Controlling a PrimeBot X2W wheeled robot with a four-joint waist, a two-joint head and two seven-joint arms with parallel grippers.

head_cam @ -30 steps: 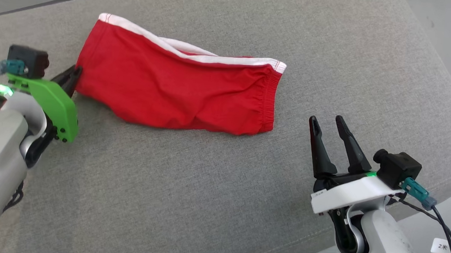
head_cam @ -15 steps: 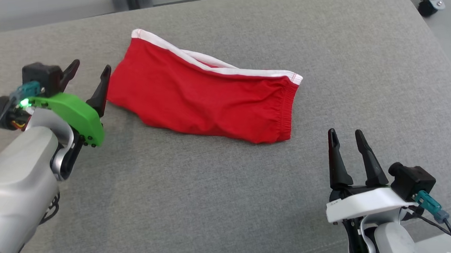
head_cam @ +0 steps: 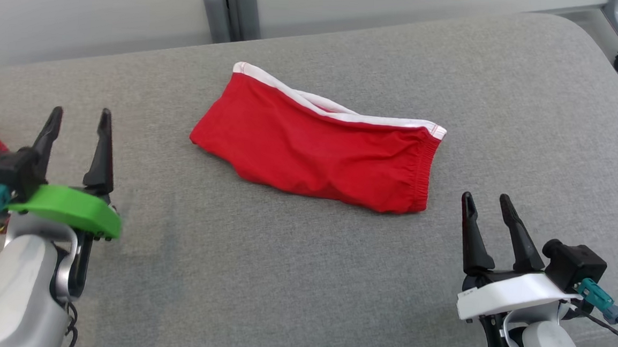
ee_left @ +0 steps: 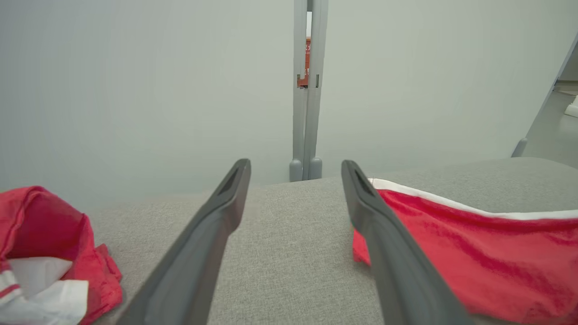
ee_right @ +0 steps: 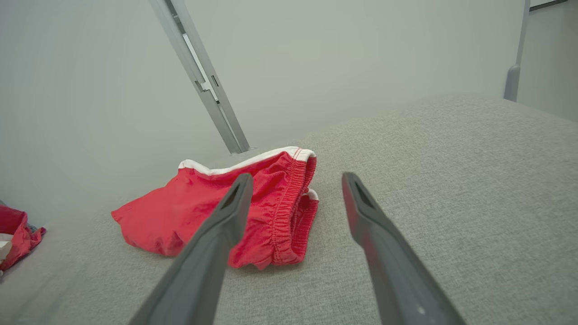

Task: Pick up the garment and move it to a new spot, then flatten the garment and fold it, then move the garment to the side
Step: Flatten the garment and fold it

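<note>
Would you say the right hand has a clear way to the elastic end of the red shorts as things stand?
Probably yes: the right hand stands open, just short of the red shorts, with just grey cushion between them.

The garment [head_cam: 315, 152] was soft, matt red cloth with smooth white trim and a puckered elastic band. The cushion [head_cam: 281, 279] was coarse grey woven fabric, matt. The long fingers of the left gripper [head_cam: 80, 117] and right gripper [head_cam: 485, 199] looked like smooth, dark, matt plastic. The green bracket [head_cam: 68, 210] and white bracket [head_cam: 505, 295] were smooth plastic with a dull sheen. The left forearm shell [head_cam: 17, 290] was pale and faintly glossy. The post [head_cam: 230, 8] looked like grey painted metal.
</note>
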